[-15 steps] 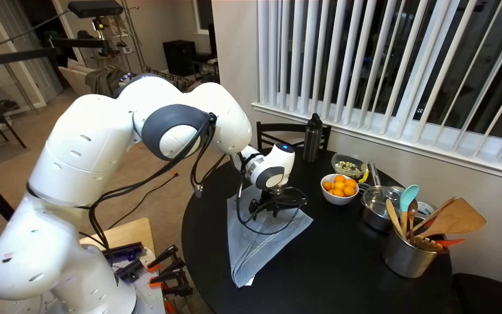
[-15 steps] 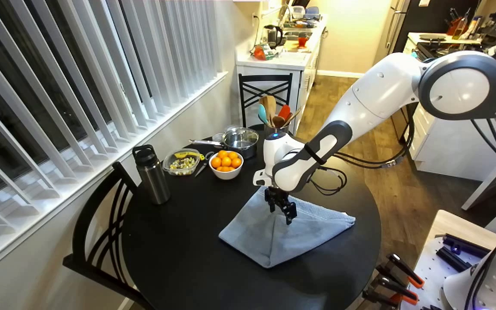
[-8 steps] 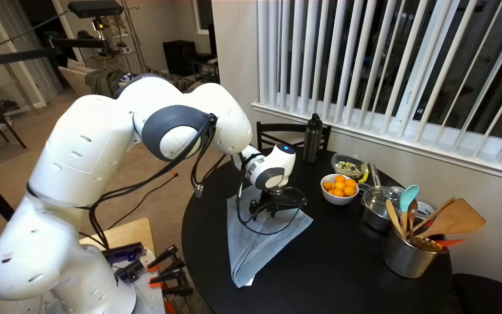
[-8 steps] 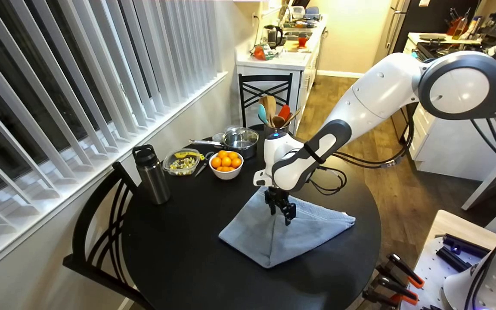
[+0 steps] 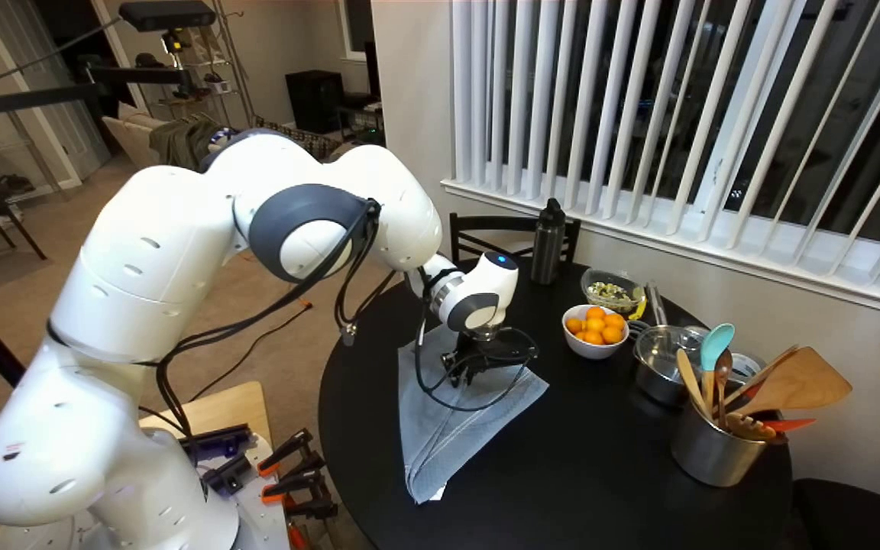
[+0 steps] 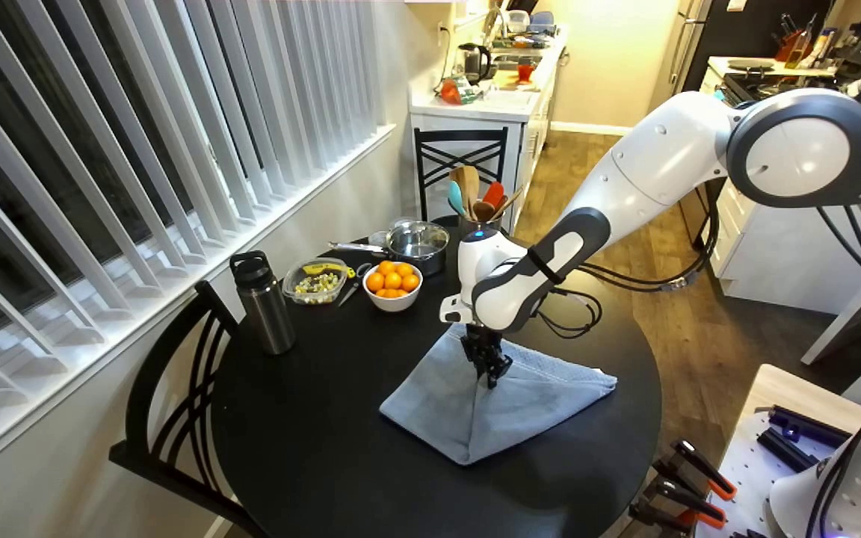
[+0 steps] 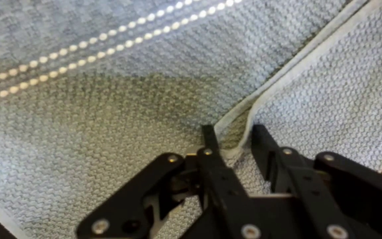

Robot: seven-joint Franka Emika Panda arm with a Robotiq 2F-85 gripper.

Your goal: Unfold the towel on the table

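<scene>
The pale grey-blue towel (image 6: 438, 415) lies folded on the black round table (image 6: 311, 448), spreading to a pointed end in both exterior views. My gripper (image 7: 233, 129) is right down at the cloth, pointing at it. In the wrist view two pale hems of the towel (image 7: 111, 119) run down between the fingers (image 7: 211, 139), bunched into a small loop. One hem lies against one fingertip, the other close by the opposite one. A gap still shows between the jaws, so they stand partly open around the cloth, not pressed together. The towel's underside is hidden.
Near the towel stands a white bowl of oranges (image 6: 392, 302). Beyond it are a clear food container (image 6: 318, 282), a metal pot (image 6: 419, 243) and a can of utensils (image 5: 719, 451). A steel bottle (image 6: 266, 306) stands by a chair (image 6: 176, 403) at the table's edge.
The gripper's fingers have come much closer together, with the hems now between them. The arm has hardly moved, and the towel's outline looks the same.
</scene>
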